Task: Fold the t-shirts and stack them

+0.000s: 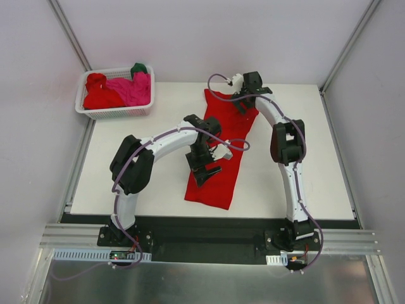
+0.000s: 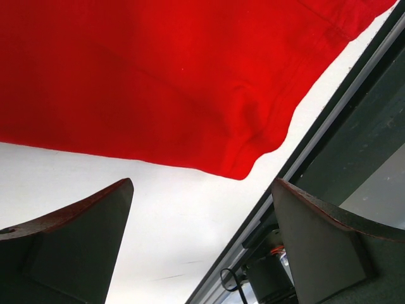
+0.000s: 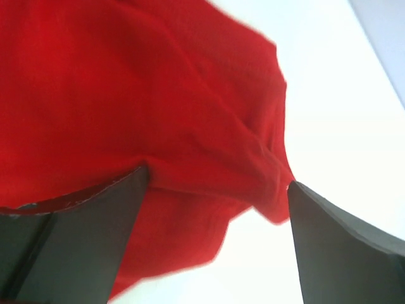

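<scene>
The white table [image 1: 304, 158] carried one red t-shirt [image 1: 235, 130], laid out as a long narrow strip. Its long axis ran from the far side down toward the near edge, slanting a little to my left as it came closer. That axis was what the coming fold hung on, I judged, since each arm sat at one end of it. The white lattice basket [image 1: 117, 113] stood well apart at the far left corner, holding a heap of red, magenta and green shirts.

The left gripper [image 1: 205, 174] hovered over the near end, jaws spread and empty. In its wrist view the hem corner lay just ahead of the left gripper [image 2: 202, 183], beside the table's near rail.

The right gripper [image 1: 242, 101] was at the far end, also spread wide. A cloth corner sat between its fingers [image 3: 95, 240], not pinched.
</scene>
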Robot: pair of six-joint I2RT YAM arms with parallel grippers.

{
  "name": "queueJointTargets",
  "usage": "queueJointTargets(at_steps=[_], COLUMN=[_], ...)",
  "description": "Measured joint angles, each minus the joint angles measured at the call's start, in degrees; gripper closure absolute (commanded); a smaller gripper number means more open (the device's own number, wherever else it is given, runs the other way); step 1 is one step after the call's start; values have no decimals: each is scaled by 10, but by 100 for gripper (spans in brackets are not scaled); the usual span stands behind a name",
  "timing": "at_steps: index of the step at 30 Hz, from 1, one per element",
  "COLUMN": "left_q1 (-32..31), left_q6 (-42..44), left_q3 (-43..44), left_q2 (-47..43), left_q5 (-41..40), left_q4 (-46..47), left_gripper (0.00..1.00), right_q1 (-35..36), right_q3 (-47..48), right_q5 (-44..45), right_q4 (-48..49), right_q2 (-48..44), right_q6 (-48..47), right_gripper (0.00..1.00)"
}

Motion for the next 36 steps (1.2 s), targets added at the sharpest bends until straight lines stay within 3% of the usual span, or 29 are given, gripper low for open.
queueJointTargets(at_steps=[10,17,36], left_q1=[-7,-8,-15], left_q6=[1,1,2], left_q3=[-3,-11,-24], left_q2=[0,0,0], left_q5=[0,0,1], left_q4=[0,0,1], left_gripper=[9,9,10], right_q1=[-4,-5,-12], right_q3=[17,12,3], right_q5=[43,54,50], right_q4=[-97,-106,-239], right_q2=[-57,-86,-28], right_q6=[0,1,3], right_gripper=[4,4,4])
